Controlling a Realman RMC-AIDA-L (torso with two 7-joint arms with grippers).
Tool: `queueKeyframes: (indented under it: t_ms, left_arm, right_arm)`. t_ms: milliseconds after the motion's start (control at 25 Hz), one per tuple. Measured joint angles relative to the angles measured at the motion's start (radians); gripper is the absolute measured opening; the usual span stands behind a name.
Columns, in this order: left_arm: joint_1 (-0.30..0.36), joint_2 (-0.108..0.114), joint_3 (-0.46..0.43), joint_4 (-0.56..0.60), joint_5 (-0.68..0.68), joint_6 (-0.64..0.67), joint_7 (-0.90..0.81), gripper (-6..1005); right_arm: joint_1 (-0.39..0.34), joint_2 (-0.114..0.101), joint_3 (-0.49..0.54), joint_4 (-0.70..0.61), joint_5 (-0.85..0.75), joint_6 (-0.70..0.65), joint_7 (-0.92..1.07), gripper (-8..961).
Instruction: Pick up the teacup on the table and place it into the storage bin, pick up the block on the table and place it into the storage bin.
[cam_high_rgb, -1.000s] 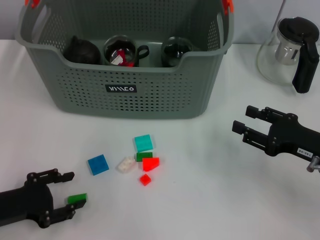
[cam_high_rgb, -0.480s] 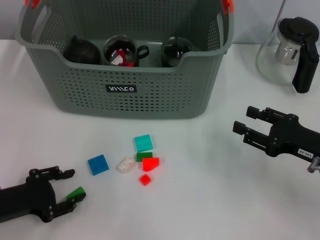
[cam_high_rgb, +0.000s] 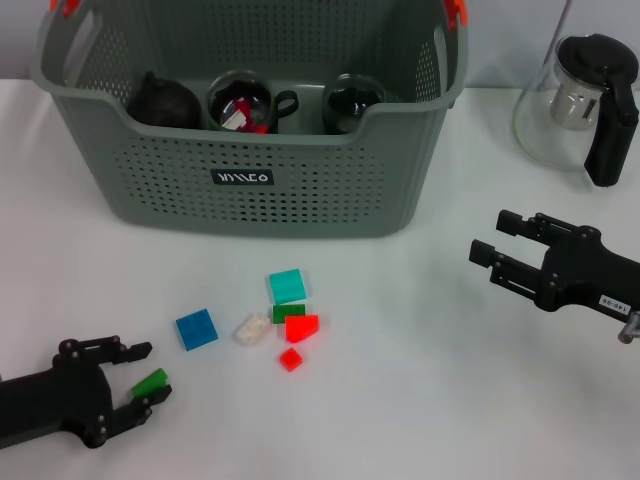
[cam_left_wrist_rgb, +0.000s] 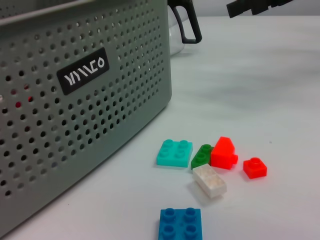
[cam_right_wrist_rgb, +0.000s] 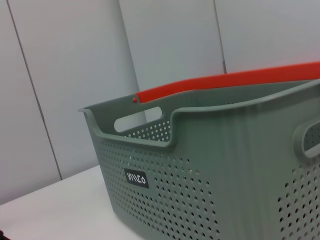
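Gripper work sits low in the head view. We see the left gripper (cam_high_rgb: 137, 386) at the lower left of the frame, near the table surface, its fingers closing on a small green block (cam_high_rgb: 150, 382), which sits tilted against the lower tip. The block lies well below and left of the storage bin (cam_high_rgb: 250, 150), which fills the upper left and centre of the frame.

We note loose blocks on the white table (cam_high_rgb: 420, 400) in mid-frame, to the upper right of the left gripper: a blue block (cam_high_rgb: 196, 328) nearest it, then a white block (cam_high_rgb: 250, 329), a teal block (cam_high_rgb: 287, 286), a dark green block (cam_high_rgb: 286, 312) touching a red block (cam_high_rgb: 302, 327), and a small red block (cam_high_rgb: 290, 359) just below.

Inside the bin we make out three dark cups (cam_high_rgb: 240, 102) along its front wall.

The right gripper (cam_high_rgb: 497, 252) hovers at the right edge, fingers spread, holding nothing. A glass teapot (cam_high_rgb: 585, 100) stands at upper right.
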Motion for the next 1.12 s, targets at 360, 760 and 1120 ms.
queueKeyframes:
  t_ms: [360,760,1120]
  left_arm:
    - [0.005,-0.001,0.0,-0.002,0.0,-0.012,0.005,489]
    - [0.001,0.001,-0.001,-0.001,0.005,-0.014,0.002,384]
    - [-0.004,0.003,-0.013,0.005,0.012,-0.031,-0.027,213]
  right_arm:
    - [0.0,-0.001,0.0,0.0,0.0,0.0,0.0,644]
    - [0.0,-0.002,-0.001,0.0,0.0,0.0,0.0,645]
    - [-0.002,-0.002,-0.001,0.0,0.0,0.0,0.0,644]
